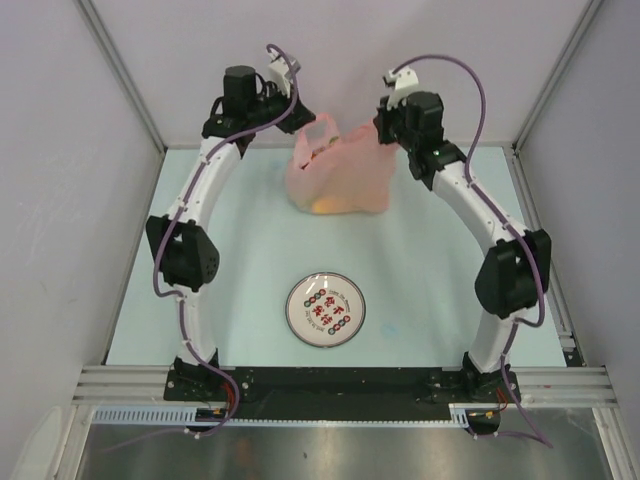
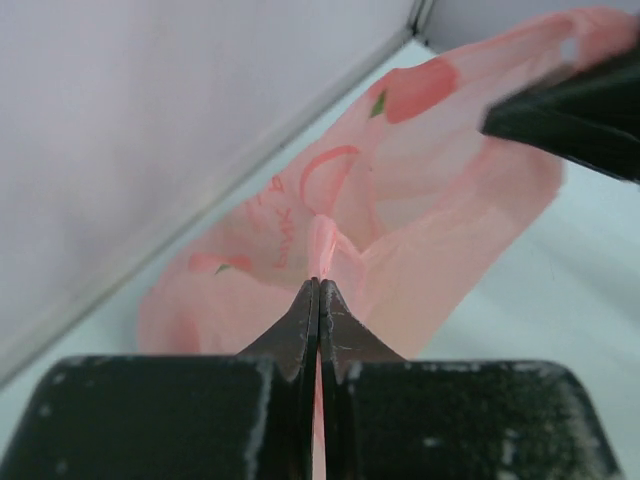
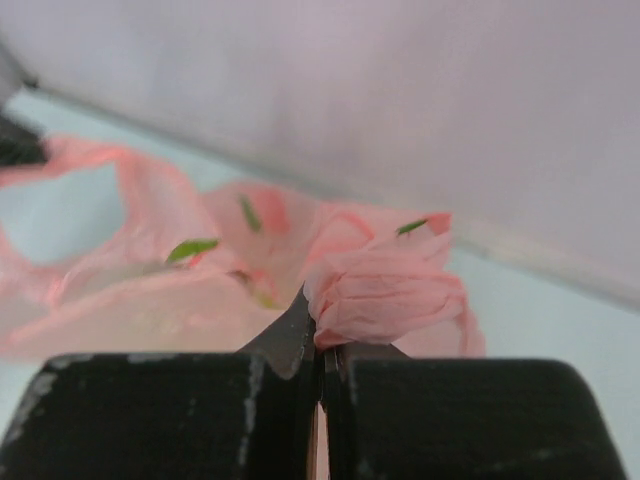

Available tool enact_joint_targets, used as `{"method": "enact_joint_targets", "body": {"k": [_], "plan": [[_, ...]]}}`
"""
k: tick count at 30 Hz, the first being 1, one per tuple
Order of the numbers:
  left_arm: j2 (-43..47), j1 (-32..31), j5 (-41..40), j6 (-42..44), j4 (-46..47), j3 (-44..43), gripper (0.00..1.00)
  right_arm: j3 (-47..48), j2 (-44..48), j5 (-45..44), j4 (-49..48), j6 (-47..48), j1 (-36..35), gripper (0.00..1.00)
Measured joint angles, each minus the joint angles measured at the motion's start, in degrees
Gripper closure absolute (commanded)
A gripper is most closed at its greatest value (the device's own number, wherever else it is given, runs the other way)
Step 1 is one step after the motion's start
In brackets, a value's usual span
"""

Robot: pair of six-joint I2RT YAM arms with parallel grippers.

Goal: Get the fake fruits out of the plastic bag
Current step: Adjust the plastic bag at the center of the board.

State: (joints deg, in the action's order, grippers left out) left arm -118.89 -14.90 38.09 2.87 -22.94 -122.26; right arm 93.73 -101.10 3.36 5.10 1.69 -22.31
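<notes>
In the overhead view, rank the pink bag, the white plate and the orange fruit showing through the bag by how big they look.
1. plastic bag: largest, though its top is held up nearer the camera.
2. plate: somewhat smaller.
3. orange fruit: smallest by far; only a patch shows through the bag.

Through the bag [image 1: 335, 175] I make out only an orange-yellow smear [image 1: 325, 207] low down; the fruits are otherwise hidden. The print on the plate [image 1: 292, 310] is too small for me to read. A blurred dark shape [image 2: 575, 115] runs off the left wrist view's right edge.
</notes>
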Motion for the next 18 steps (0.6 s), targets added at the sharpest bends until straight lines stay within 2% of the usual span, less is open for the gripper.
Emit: {"method": "enact_joint_targets", "body": {"k": [3, 5, 7, 9, 15, 16, 17, 18], "plan": [[0.44, 0.02, -0.68, -1.22, 1.84, -3.87, 1.0, 12.31, -6.86, -0.76, -1.14, 0.85, 1.25, 1.0], [1.95, 0.2, -1.09, -1.97, 2.38, -3.56, 1.0, 14.69, -7.34, -1.31, -1.79, 1.44, 1.46, 1.0], [5.73, 0.46, -2.12, -2.75, 3.13, 0.26, 1.0, 14.47, -5.92, -1.42, -2.54, 2.47, 1.07, 1.0], [11.54, 0.92, -3.19, -2.89, 4.48, 7.19, 1.0, 9.33, -1.86, -1.01, -3.8, 3.74, 0.35, 1.0], [39.15, 0.96, -8.74, 0.33, 8.26, 40.68, 1.0, -21.57, 20.63, 0.55, -0.94, 6.99, -2.01, 1.0], [42.71, 0.68, -8.83, 0.46, 8.94, 45.38, 1.0, -26.56, 23.93, 0.63, -0.02, 7.08, -2.01, 0.95], [45.66, 0.44, -8.74, 0.09, 9.38, 50.1, 1.0, -31.01, 26.77, 0.57, 0.98, 7.19, -1.97, 0.86], [47.5, 0.26, -8.48, -0.31, 9.46, 53.68, 1.0, -34.88, 28.85, 0.55, 1.99, 7.3, -1.97, 0.61]]}}
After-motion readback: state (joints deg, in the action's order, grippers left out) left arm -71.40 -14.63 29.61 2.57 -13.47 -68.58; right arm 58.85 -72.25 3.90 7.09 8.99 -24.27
